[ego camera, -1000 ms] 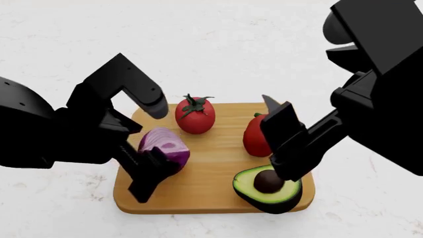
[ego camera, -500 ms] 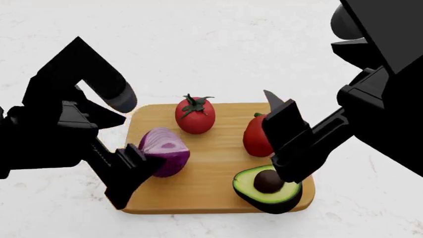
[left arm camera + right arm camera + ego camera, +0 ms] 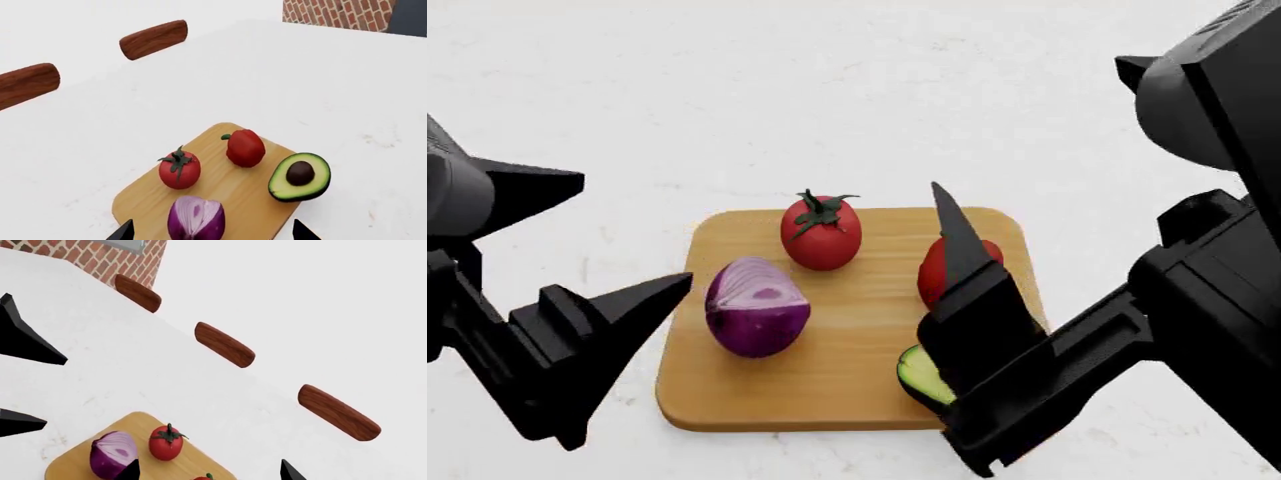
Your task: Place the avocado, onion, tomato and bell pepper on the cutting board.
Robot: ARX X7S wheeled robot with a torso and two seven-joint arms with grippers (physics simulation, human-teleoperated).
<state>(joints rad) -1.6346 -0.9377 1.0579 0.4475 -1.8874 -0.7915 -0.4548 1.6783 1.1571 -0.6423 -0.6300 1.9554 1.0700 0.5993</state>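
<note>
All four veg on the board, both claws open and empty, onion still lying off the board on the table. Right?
Not quite. The onion lies on the cutting board too, beside the tomato, as the left wrist view shows. The bell pepper and avocado are there as well, and the left claw and right claw are open and empty.
</note>
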